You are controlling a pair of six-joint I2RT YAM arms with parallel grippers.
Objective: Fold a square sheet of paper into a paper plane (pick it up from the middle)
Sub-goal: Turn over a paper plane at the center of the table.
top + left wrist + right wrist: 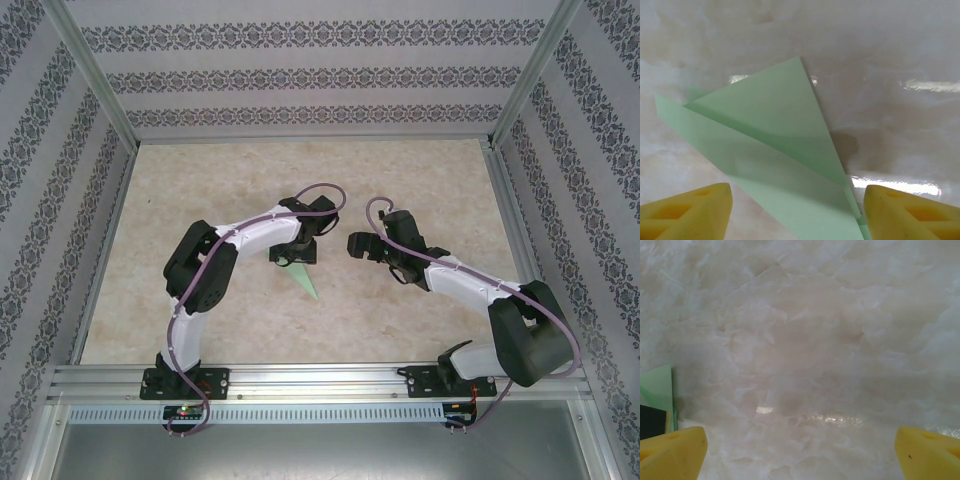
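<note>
On the table (430, 180), the paper plane (303, 275) (likely light, flimsy) points to 5 o'clock; best pinched at its centre fold. Left fingers (685, 210) and right fingers (670, 450) gape empty.

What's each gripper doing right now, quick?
Left gripper: open, fingers spread either side of the paper plane, not clamping it.
Right gripper: open, holding nothing, over the table.

White arms (255, 232), black joints (200, 265), purple cables (180, 330), yellow fingers (685, 210).
</note>
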